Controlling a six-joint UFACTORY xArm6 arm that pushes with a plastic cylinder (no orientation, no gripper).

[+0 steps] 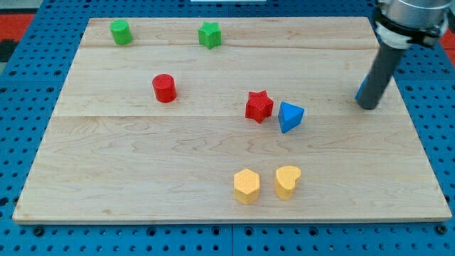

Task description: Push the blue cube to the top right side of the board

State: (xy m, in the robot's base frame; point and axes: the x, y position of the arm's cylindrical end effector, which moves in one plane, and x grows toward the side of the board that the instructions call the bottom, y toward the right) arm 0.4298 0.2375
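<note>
The blue cube (361, 90) is at the view's right, mostly hidden behind my rod; only a thin blue sliver shows at the rod's left edge. My tip (369, 107) rests on the wooden board (213, 185), right against the cube's near right side. A blue triangular block (290, 116) lies near the board's middle, left of my tip.
A red star block (259, 107) lies just left of the blue triangular block. A red cylinder (164, 88) is left of centre. A green cylinder-like block (121, 32) and a green star block (210, 35) sit at the top. A yellow hexagon block (247, 186) and a yellow heart block (287, 182) sit at the bottom.
</note>
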